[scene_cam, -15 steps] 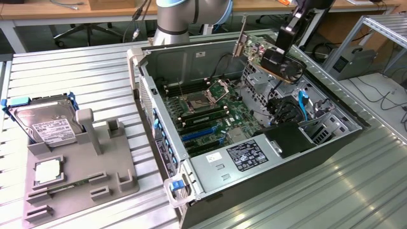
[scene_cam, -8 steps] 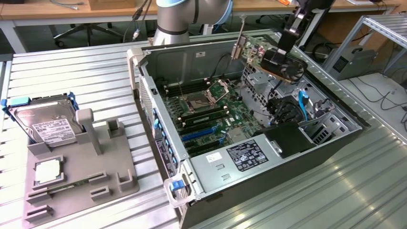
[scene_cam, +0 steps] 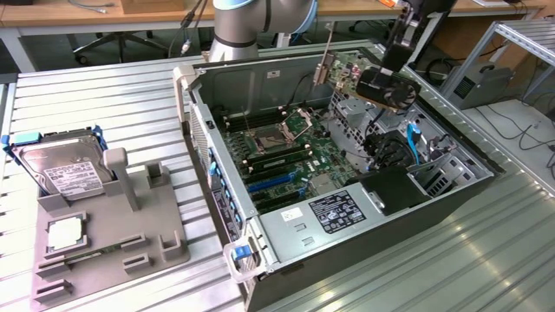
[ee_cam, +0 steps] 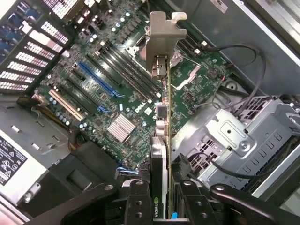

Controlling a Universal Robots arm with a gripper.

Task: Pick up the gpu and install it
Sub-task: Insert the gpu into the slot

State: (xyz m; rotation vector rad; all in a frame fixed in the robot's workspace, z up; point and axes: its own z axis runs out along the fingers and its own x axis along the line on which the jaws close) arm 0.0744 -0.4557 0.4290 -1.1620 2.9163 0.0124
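I see black two-finger gripper (ee_cam: 161, 201) clamped on slim black gpu card with silver metal bracket (ee_cam: 158, 154), jaws narrow, one each side. Card hangs edge-on above green motherboard (ee_cam: 117, 93) inside open grey computer case (scene_cam: 251, 84), not seated. Silver hard drive (scene_cam: 65, 170) on grey fixture (scene_cam: 139, 234), well apart.

The arm (scene_cam: 236, 26) stands upright at its base, its wrist raised high. The gripper (scene_cam: 394, 65) points down, jaws closed on both flat sides of the gpu (scene_cam: 388, 88), holding it in the air.
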